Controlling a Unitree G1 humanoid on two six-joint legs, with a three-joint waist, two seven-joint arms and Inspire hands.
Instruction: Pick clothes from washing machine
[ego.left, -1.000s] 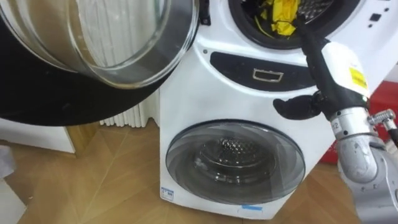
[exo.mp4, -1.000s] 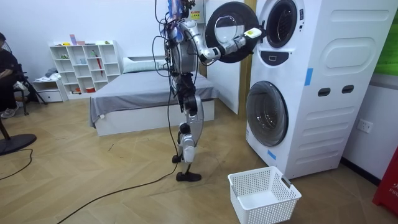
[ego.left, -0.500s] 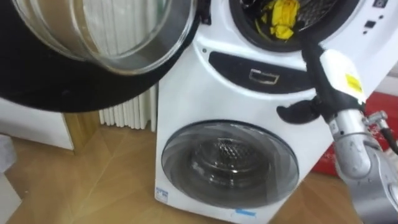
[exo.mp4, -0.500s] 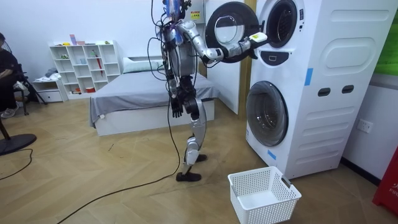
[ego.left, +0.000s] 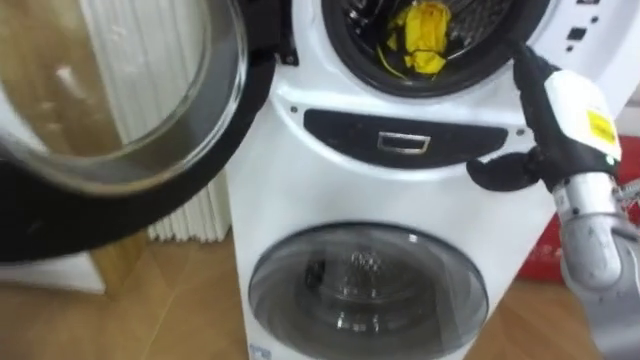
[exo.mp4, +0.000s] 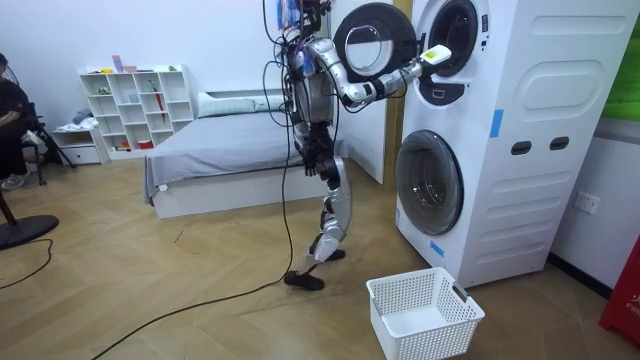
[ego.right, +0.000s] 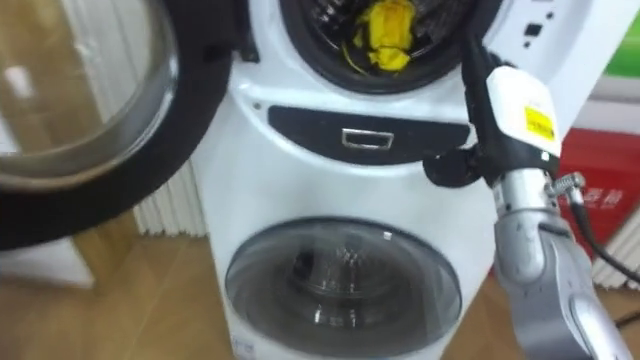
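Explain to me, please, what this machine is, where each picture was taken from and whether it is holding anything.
This is a humanoid robot that walks on two legs and works with two arms. The two close pictures come from a stereo camera on its head; the wide one comes from a camera standing in the room. It stands before two stacked washing machines. The upper door is swung open, and yellow clothes lie in the drum. The lower door is closed. Its right robot hand reaches up beside the drum's opening, fingers straight, holding nothing yet. Its left robot hand hangs at its side. A white basket waits on the floor.
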